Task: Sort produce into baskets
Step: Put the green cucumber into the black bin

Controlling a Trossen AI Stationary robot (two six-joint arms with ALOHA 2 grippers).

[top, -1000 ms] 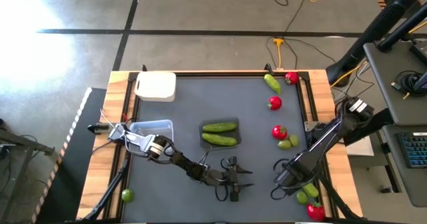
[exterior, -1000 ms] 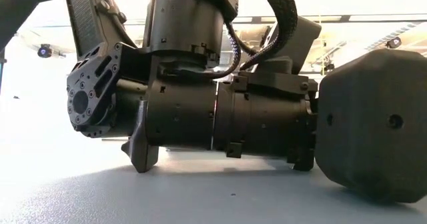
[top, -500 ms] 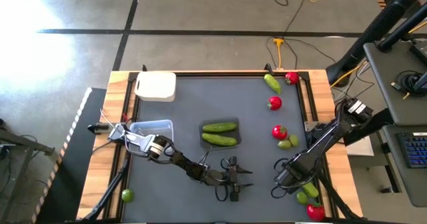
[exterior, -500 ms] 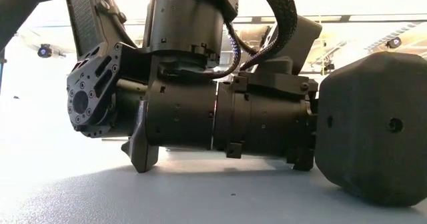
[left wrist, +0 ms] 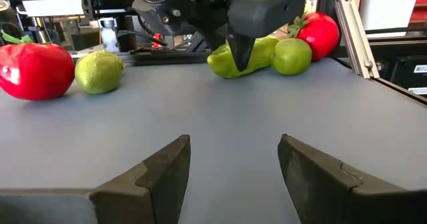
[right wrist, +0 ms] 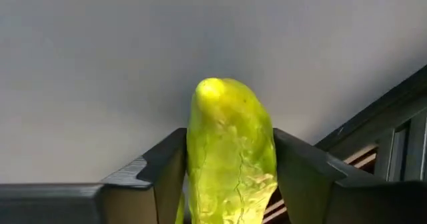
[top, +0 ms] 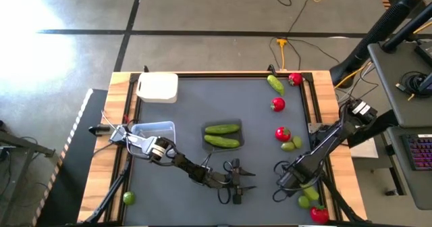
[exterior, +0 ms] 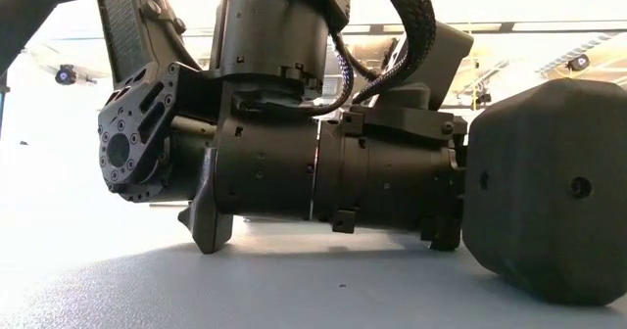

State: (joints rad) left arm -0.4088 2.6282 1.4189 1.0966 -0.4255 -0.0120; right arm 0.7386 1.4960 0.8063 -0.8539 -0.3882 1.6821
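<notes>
green cucumber point(right wrist: 230, 154) sits pinched between your right gripper's point(top: 302, 184) fingers point(right wrist: 157, 171), down near the table's point(top: 182, 105) front right corner, just beside a lime point(top: 304, 201) and a red fruit point(top: 319, 213). your left gripper point(top: 237, 181) waits at the front edge, fingers spread with nothing between them. mid-table, the dark basket point(top: 223, 136) holds two cucumbers point(top: 222, 141). the clear basket point(top: 154, 129) stands by the left edge, the white basket point(top: 158, 88) in the far left corner.
</notes>
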